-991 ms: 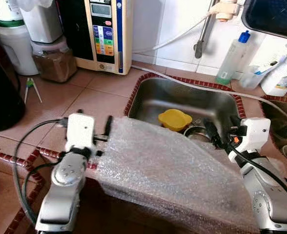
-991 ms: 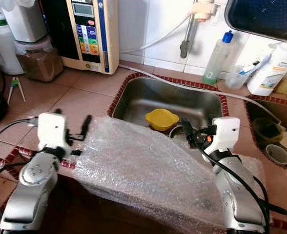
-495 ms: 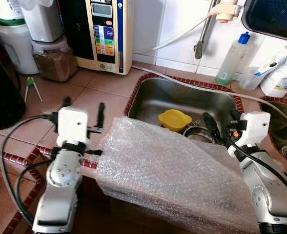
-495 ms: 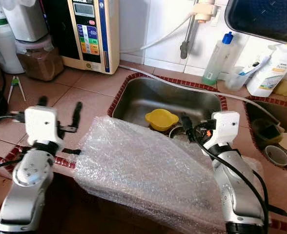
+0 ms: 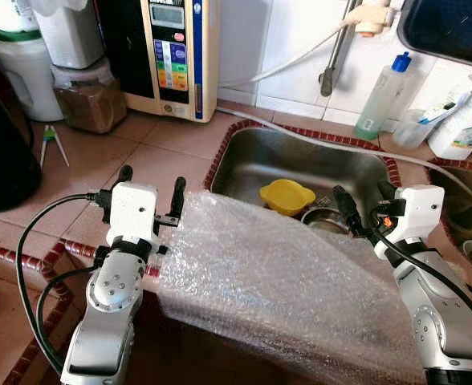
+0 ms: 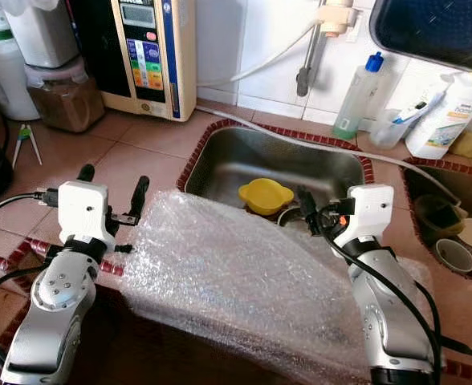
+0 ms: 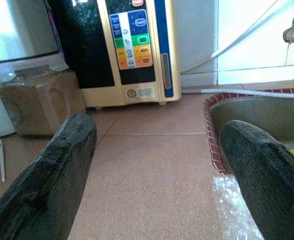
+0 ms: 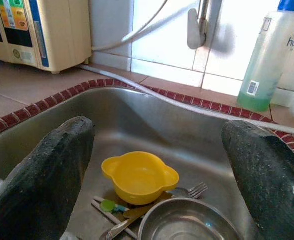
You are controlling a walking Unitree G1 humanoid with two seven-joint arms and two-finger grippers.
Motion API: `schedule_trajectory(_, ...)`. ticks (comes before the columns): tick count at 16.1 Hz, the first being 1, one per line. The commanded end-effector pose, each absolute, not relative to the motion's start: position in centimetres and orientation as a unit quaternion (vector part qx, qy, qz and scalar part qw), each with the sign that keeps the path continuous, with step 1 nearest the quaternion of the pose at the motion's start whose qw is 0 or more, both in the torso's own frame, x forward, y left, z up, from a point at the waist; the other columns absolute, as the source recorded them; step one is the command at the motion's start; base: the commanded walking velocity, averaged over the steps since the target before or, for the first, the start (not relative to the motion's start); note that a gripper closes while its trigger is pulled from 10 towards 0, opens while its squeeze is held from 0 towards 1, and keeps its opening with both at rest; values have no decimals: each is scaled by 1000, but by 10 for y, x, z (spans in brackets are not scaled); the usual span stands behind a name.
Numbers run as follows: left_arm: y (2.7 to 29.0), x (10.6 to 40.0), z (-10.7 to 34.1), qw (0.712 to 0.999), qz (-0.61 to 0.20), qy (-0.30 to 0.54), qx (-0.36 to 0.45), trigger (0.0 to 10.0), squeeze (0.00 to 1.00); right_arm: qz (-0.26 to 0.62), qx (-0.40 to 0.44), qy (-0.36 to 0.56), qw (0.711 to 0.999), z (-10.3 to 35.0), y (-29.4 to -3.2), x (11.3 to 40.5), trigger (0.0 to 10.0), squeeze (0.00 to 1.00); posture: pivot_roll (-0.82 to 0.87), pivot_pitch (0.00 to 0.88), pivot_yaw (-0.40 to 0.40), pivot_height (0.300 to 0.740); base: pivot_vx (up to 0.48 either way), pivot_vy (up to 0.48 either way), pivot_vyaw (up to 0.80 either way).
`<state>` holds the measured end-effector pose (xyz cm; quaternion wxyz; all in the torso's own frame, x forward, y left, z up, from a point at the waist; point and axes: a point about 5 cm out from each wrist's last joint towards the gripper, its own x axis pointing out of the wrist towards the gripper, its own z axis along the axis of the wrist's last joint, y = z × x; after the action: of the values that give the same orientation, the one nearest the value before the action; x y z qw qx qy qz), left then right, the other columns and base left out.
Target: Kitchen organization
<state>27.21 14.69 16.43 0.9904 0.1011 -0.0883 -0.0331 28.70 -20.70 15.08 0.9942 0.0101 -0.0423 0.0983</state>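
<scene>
A sheet of bubble wrap (image 5: 276, 281) lies draped over the counter's front edge and the near rim of the steel sink (image 5: 300, 156). My left gripper (image 5: 150, 183) stands open just left of the sheet's far left corner, above the terracotta counter (image 7: 152, 165). My right gripper (image 5: 363, 207) is open over the sink's near right part, holding nothing. In the sink lie a yellow bowl (image 8: 139, 176), a steel bowl (image 8: 187, 222), a fork (image 8: 189, 190) and small utensils. The wrap hides the sink's near edge.
A cream water ioniser (image 5: 172, 52) and a jar of brown powder (image 5: 87, 100) stand at the back left. A black appliance (image 5: 3, 160) is at the far left. A green soap bottle (image 5: 383, 96) and containers stand behind the sink. A second basin (image 6: 453, 241) with cups is at the right.
My left gripper swung out to the left half a second ago and has come back right, close to the bubble wrap's corner. The right gripper has hardly moved.
</scene>
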Motion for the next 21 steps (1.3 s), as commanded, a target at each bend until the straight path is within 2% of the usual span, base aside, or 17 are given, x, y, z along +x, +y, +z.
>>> schedule_trajectory(1,143,273,161,991,-41,-79,102,10000,0,94,5,-45,995,153,-208,288,10000,180,-38,12,-58,740,-281,0,0)
schedule_trajectory(17,143,279,156,992,-48,-62,97,10000,0,81,16,-43,996,151,-210,288,10000,180,-46,0,-47,740,-280,0,0)
schedule_trajectory(21,144,281,152,991,-60,-48,106,10000,0,71,51,-45,995,148,-207,289,10000,180,-38,0,-28,740,0,0,0)
